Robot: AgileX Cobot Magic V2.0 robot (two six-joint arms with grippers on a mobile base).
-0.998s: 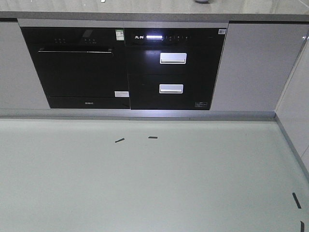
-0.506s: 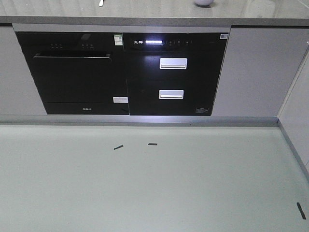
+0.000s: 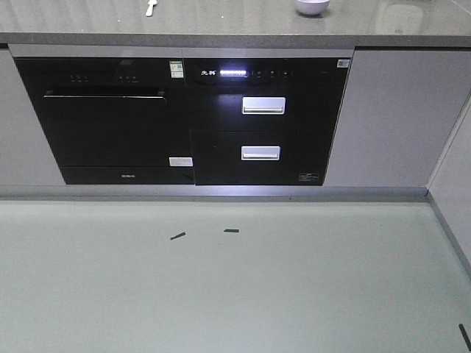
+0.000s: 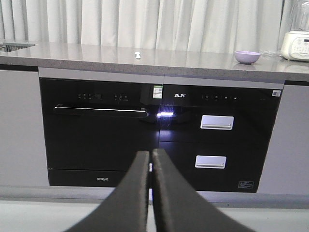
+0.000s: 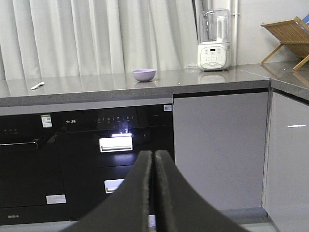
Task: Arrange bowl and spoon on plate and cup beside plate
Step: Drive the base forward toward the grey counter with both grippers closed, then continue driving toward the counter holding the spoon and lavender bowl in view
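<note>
— What does the bowl (image 5: 144,74) look like?
— Round, lilac, plain and matte, standing upright on the grey countertop (image 5: 96,86). The spoon (image 5: 37,85) is small and pale, lying flat on the same countertop, well apart from the bowl.
— What differs from a second ago?
— The front view now takes in more of the countertop, so bowl and spoon, then barely showing at its far edge, are clearer.
— Anything in the bowl?
— Its inside is hidden in every view.
— The claws?
— The left gripper (image 4: 150,154) and right gripper (image 5: 153,154) point level forward, higher than the countertop, jaws pressed together, holding nothing
</note>
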